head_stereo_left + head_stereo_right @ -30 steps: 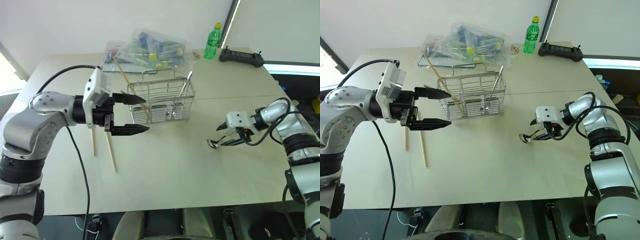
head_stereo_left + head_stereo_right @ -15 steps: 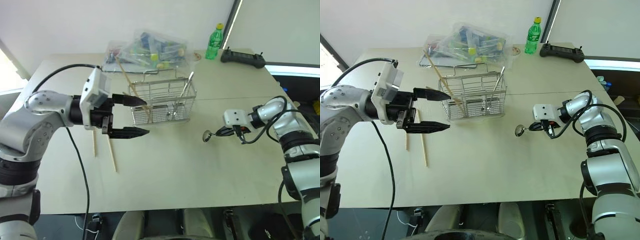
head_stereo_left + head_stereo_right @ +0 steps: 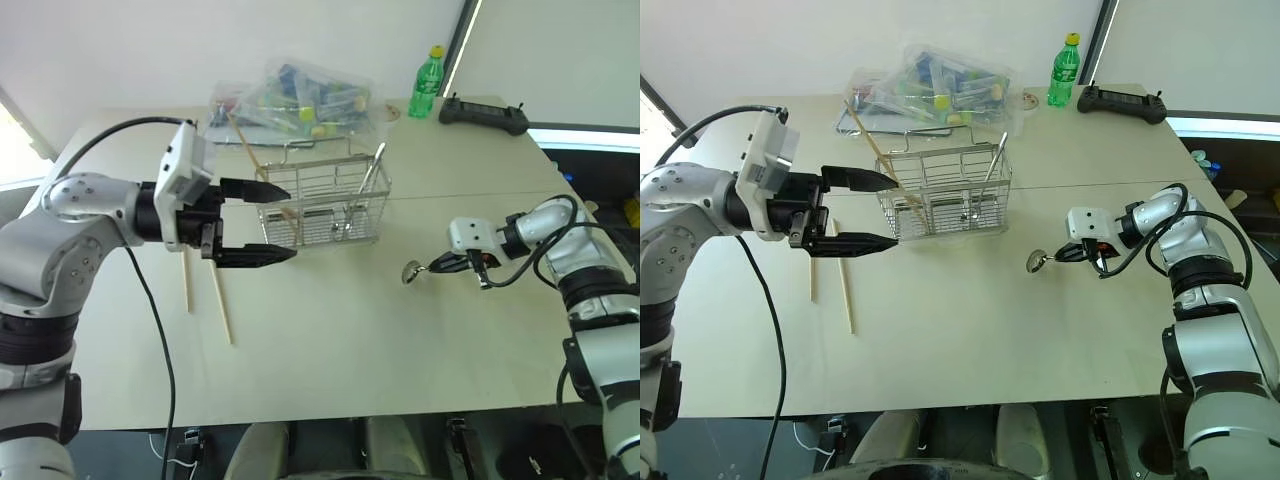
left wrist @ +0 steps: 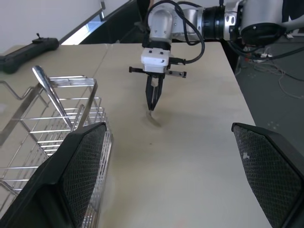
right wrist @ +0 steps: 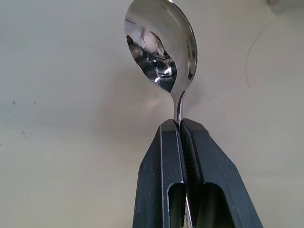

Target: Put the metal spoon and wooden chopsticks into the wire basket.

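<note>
Now my right claw point(image 3: 434, 267) is pinching the small shiny silver metal spoon point(image 5: 164, 52) by its thin handle, the bowl low over the pale counter point(image 3: 380, 340), well right of the shiny silver wire basket point(image 3: 325, 200). I think I should lift it first, carry it across, then tip the handle down into the basket. That side of the counter is bare, with lots of room. My left claw point(image 3: 258, 222) hangs spread wide just beside the basket's near left corner, so I must steer clear. Two pale wooden chopsticks point(image 3: 219, 303) lie flat under it; another leans in the basket.
</note>
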Robot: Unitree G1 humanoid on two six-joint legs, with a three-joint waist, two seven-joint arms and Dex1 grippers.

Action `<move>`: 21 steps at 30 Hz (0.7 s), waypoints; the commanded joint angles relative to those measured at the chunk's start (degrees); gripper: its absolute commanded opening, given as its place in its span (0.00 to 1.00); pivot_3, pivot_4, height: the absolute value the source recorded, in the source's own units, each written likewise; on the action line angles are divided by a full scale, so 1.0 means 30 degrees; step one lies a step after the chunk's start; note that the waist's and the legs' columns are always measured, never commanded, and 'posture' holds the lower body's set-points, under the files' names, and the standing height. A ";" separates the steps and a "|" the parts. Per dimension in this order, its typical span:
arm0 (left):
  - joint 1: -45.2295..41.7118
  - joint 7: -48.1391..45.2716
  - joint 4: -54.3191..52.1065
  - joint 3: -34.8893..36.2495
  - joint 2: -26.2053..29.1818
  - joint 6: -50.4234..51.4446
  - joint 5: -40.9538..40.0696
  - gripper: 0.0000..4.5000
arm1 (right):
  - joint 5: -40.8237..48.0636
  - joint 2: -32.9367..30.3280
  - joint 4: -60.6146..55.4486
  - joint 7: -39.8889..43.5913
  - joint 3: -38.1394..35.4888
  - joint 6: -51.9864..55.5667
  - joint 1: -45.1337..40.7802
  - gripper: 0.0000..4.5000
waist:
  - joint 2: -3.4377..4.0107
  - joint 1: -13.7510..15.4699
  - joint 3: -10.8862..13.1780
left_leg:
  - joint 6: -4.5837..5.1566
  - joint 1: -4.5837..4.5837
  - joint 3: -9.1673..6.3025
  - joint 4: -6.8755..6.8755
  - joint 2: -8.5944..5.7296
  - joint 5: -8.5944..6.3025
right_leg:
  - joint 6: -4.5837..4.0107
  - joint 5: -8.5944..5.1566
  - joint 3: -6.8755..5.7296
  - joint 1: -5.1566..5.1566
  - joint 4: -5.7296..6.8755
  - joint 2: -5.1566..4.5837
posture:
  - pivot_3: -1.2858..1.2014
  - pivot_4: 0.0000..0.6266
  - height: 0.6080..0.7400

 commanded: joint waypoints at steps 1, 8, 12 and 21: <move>-0.0628 -0.0126 0.0026 0.0233 -0.0018 -0.0420 0.0175 1.00 | 0.1777 -0.0946 -0.3120 0.0680 -0.1293 0.1396 0.0512 0.00 | 0.0006 0.0011 0.0004 | 0.0000 0.0000 0.0000 0.0000 0.0001 0.0000 | 0.0000 0.0000 0.0001 -0.0001 0.0000 0.0000 | 0.52 0.24 0.95; -0.0954 -0.0085 0.0500 0.0342 -0.0224 -0.0624 0.0441 1.00 | 0.6582 -0.3216 -1.2272 0.1354 -0.4032 0.8051 0.3755 0.00 | 0.0009 0.0137 0.0006 | 0.0003 -0.0035 -0.0014 -0.0003 0.0018 -0.0002 | 0.0006 -0.0004 -0.0002 -0.0022 -0.0006 -0.0009 | 0.52 0.24 0.95; -0.1033 0.0002 0.0721 0.0543 -0.0260 -0.0684 0.0450 1.00 | 1.0769 -0.3165 -1.6552 -0.0900 -0.6283 1.4534 0.3234 0.00 | 0.0015 0.0004 0.0008 | 0.0010 -0.0037 -0.0010 0.0001 0.0034 -0.0007 | 0.0001 -0.0002 0.0027 -0.0047 -0.0007 -0.0023 | 0.52 0.24 0.95; -0.1645 0.0801 0.1351 0.1058 -0.0711 -0.0985 0.0485 1.00 | 1.5258 0.2572 -1.8901 -1.1160 -0.8482 2.1281 -0.1902 0.00 | -0.0024 0.0223 -0.0012 | 0.0014 -0.0064 -0.0046 -0.0021 0.0038 -0.0009 | -0.0021 0.0006 0.0016 -0.0079 -0.0017 -0.0014 | 0.52 0.24 0.95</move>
